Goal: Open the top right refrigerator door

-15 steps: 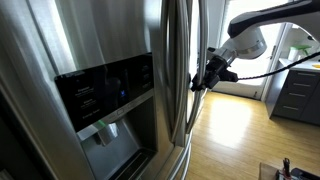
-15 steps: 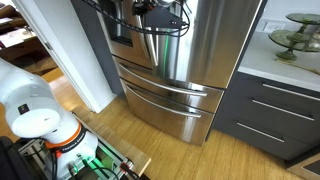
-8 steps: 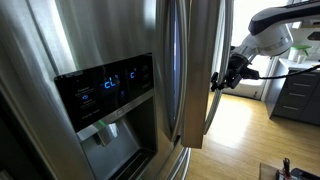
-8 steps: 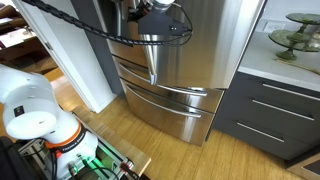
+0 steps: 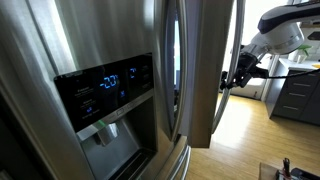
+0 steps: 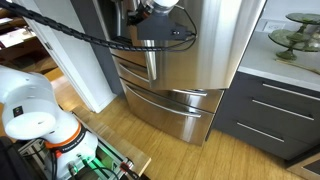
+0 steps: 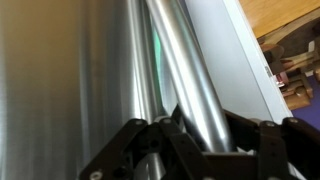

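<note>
End effector (image 7: pixel 205 138) gripped the bar handle (image 7: pixel 195 90), black fingers (image 7: pixel 150 140) on either side of the steel bar in the wrist view. In both exterior views the end effector (image 5: pixel 232 78) (image 6: pixel 150 10) sat at the free edge of the top right refrigerator door (image 5: pixel 208 80) (image 6: pixel 215 40). Door was swung partly out from the fridge front, with a dark gap showing beside it. Black cable trailed from the arm. Neighbouring steel door carried a black dispenser panel (image 5: pixel 105 95); its blue-lit display (image 5: pixel 110 82) showed the digits 20. Lower drawer fronts (image 6: pixel 170 108) were shut. Wood floor (image 6: pixel 150 140) lay below. White counter (image 6: pixel 275 68) with dark drawers stood beside the fridge, holding a tiered stand (image 6: pixel 300 35).
</note>
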